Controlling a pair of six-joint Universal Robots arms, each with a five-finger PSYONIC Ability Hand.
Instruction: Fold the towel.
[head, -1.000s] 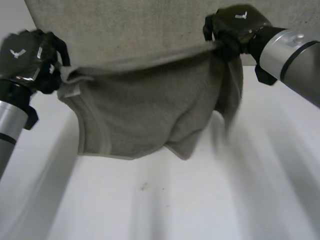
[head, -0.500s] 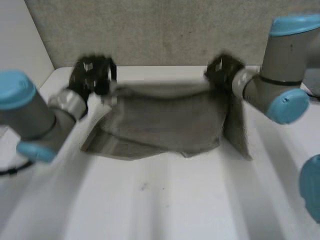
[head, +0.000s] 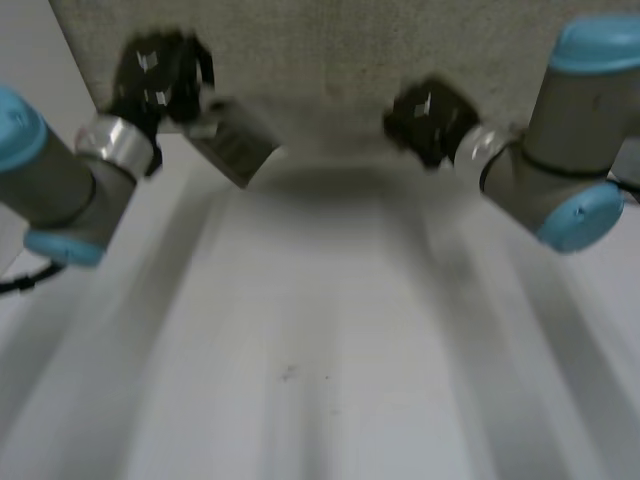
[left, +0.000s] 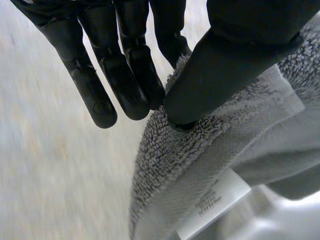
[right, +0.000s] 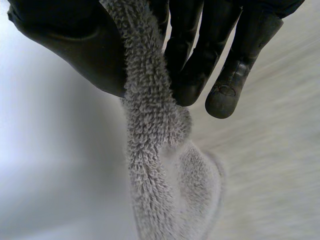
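Left hand (head: 160, 75) of mine is up at the far left of the white table (head: 320, 380), thumb pressing the hemmed edge of the grey towel (left: 200, 150) against my straight fingers; a white care label (left: 215, 202) hangs just beside that pinch. Cloth runs rightward from this hand. Farther right, my right hand (head: 430, 118) squeezes a bunched strip of the same towel between thumb and fingers, the rest swung out toward the back wall.

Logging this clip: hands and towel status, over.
Left hand pinches towel near its label. Right hand pinches towel too, cloth flung out toward the back. Nothing in the way.
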